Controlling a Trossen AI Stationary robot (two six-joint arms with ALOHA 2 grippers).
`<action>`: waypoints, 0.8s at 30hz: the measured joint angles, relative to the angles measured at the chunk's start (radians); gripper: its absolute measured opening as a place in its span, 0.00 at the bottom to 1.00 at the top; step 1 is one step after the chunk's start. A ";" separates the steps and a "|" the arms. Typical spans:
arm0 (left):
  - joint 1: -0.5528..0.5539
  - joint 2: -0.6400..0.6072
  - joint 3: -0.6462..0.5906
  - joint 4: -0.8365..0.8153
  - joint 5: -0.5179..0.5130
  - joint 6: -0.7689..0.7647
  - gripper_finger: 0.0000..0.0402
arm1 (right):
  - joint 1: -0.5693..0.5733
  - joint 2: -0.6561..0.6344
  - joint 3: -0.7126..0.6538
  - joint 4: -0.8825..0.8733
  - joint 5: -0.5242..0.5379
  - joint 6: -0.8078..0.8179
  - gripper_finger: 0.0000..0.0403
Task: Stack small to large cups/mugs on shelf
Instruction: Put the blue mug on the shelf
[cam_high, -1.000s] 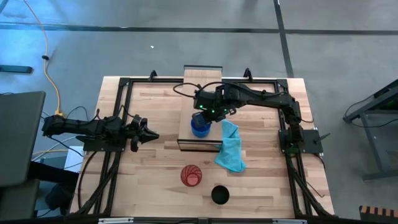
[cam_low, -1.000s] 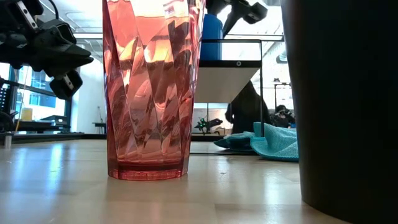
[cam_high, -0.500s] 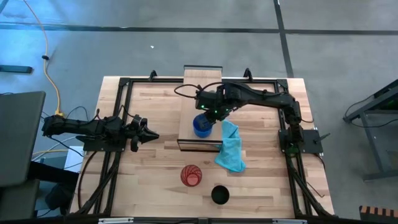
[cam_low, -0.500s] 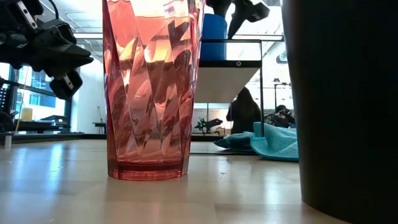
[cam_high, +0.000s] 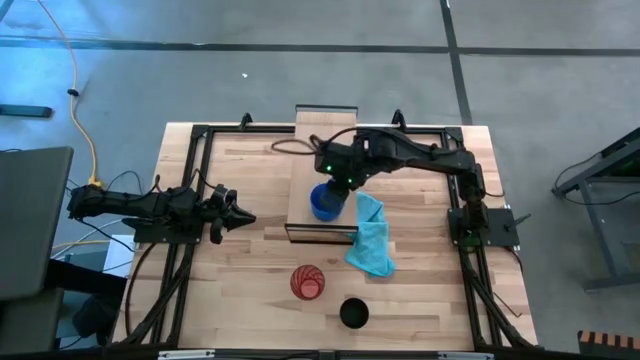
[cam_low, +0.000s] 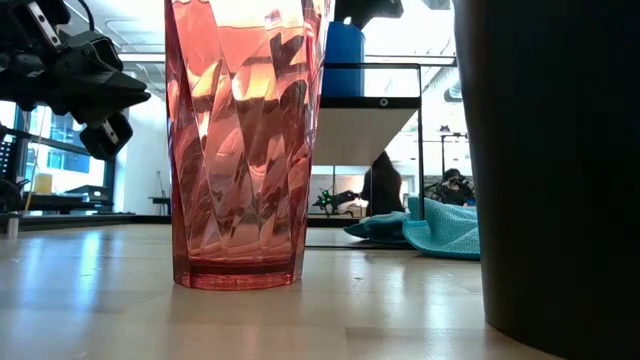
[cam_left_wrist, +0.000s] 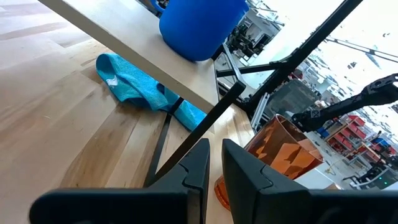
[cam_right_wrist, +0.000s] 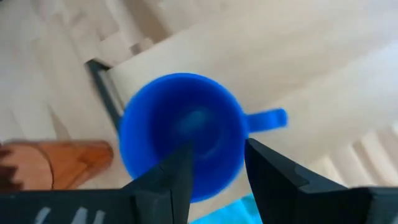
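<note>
- The blue mug (cam_high: 324, 202) stands upright on the shelf (cam_high: 302, 205) just above the middle of the high view. That fits the order asked for: the smallest vessel goes up first and the larger ones follow.
- The right tool (cam_high: 338, 181) hangs above the mug, a little toward the upper right of it. In the right wrist view its fingers (cam_right_wrist: 176, 177) are spread apart with the mug's open mouth (cam_right_wrist: 180, 140) and handle showing beyond them. It grips nothing; I judge the mug is standing free.
- In the low view the mug (cam_low: 343, 44) sits on the shelf's board at the top centre, clear of any contact I can see.
- The red-orange tumbler (cam_high: 308, 282) and the black cup (cam_high: 353, 313) stand on the counter (cam_high: 250, 250) in the lower middle of the high view, near each other but apart, well below the shelf. They wait there because neither has been shelved yet.
- The light-blue cloth (cam_high: 371, 238) lies crumpled on the counter, just right of the shelf's lower end, playing no part.
- The left tool (cam_high: 236, 215) rests at centre left, well away from all three vessels. In the left wrist view its fingers (cam_left_wrist: 245, 171) are drawn almost together with a narrow gap, empty.
- Judgement: the black cup looks the likely next pick, being the middle size.
</note>
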 joint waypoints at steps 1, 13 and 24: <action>0.000 0.000 0.000 0.000 0.000 0.000 0.08 | 0.002 0.000 0.000 0.008 0.000 -0.034 0.33; 0.000 0.000 0.000 0.000 -0.001 -0.020 0.08 | 0.001 0.000 -0.001 0.040 -0.025 -0.467 0.33; 0.000 0.000 0.000 0.000 -0.004 -0.026 0.08 | -0.022 0.009 -0.002 0.122 -0.025 -0.640 0.33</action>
